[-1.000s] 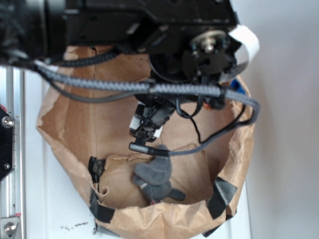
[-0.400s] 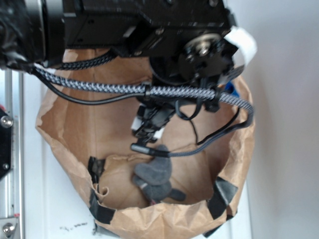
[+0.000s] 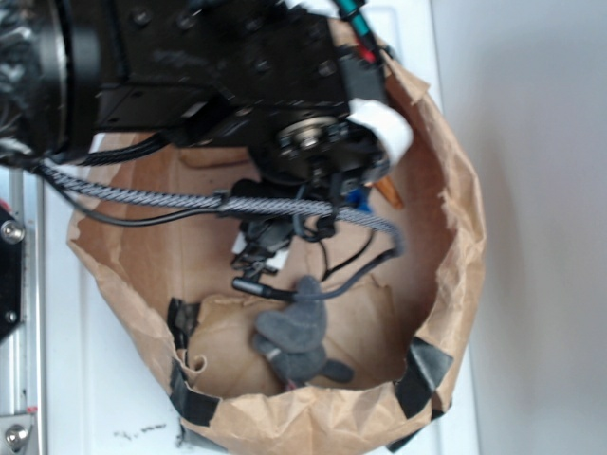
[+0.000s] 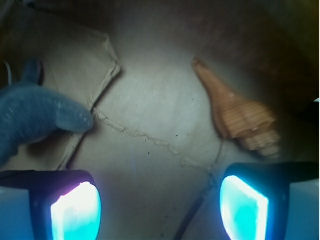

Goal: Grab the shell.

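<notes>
Shell (image 4: 239,119) position is what the coming move is judged to turn on. Nearest the wrist camera, the gripper (image 4: 160,207) is seen with its two glowing pads (image 4: 76,211) spread wide and nothing between them. Just beyond the pad at the right of the wrist view, the shell is found lying flat on the paper floor, outside the gap. Its long axis is set diagonally, knobbly end near that pad, pointed tail up and away to the left. A shift toward that side is probably needed. Farther off to the left, a grey plush toy (image 4: 35,117) is seen, well apart from the shell, inside the brown paper bag (image 3: 446,284).
</notes>
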`<state>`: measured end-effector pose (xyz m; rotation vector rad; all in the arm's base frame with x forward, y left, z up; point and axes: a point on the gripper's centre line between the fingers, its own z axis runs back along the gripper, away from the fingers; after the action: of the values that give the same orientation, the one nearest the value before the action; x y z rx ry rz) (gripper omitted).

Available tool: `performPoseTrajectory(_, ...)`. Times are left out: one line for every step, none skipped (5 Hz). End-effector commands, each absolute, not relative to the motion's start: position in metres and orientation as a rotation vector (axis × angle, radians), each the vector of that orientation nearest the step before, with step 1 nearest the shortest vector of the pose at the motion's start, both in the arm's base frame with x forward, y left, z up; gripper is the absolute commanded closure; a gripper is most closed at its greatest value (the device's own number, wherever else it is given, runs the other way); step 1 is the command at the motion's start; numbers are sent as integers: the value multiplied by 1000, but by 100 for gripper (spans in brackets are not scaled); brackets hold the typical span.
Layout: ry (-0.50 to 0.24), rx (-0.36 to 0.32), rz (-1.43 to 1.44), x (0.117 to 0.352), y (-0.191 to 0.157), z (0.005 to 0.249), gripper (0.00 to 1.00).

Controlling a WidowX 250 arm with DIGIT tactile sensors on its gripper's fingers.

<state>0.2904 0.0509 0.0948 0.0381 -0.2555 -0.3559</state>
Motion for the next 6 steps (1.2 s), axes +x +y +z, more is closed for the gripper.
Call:
performPoseTrajectory(-264, 163, -272, 335, 60, 93, 0)
performPoseTrajectory(-303, 199, -225, 348, 70, 97, 0)
performPoseTrajectory(-322, 210, -190, 363, 81, 99, 0)
performPoseTrajectory(-356, 214, -188, 367, 83, 99, 0)
performPoseTrajectory(-355, 207, -224, 381, 78, 82, 0)
performPoseTrajectory(-311, 220, -264, 389, 65, 59, 0)
